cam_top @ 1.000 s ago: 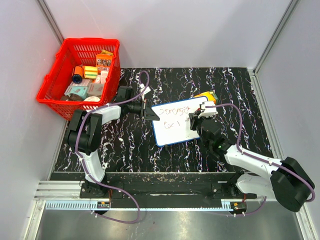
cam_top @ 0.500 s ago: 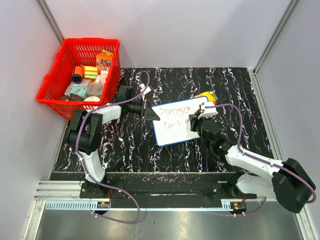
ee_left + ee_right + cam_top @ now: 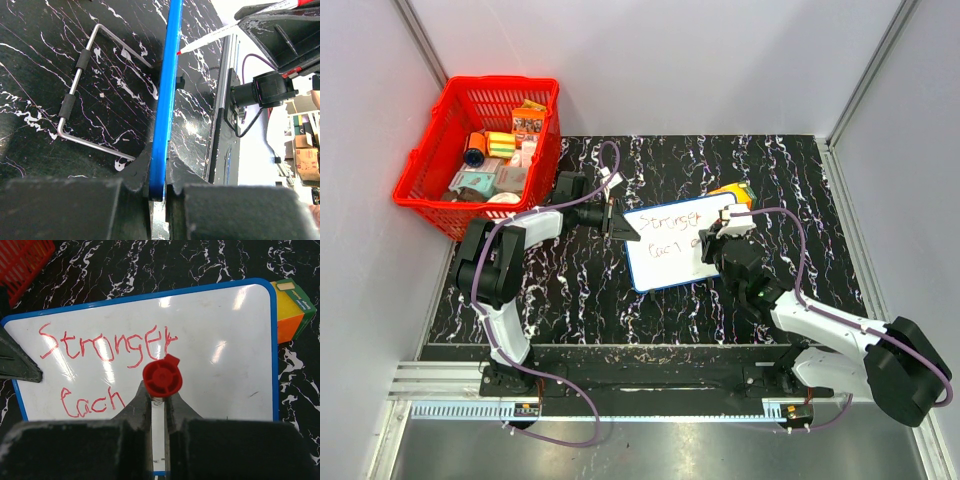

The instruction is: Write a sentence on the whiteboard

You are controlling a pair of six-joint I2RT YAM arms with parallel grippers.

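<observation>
The whiteboard (image 3: 665,250), white with a blue frame, lies tilted on the black marbled table. The sentence (image 3: 102,345) is in red marker: "Stronger" on the first line and "each" (image 3: 92,402) below it. My left gripper (image 3: 620,226) is shut on the board's left blue edge (image 3: 165,100), which sits pinched between its fingers (image 3: 159,192). My right gripper (image 3: 159,405) is shut on a red-capped marker (image 3: 161,376), held upright over the board just right of "each". The marker's tip (image 3: 180,51) meets the board surface.
A red basket (image 3: 440,140) full of small packages stands at the back left. An orange and green box (image 3: 292,310) lies against the board's far right corner. A wire stand (image 3: 75,100) lies folded out under the board. Grey walls close in both sides.
The right gripper with the marker has shifted only slightly at the end of the second line. The left gripper and the board have not moved.
</observation>
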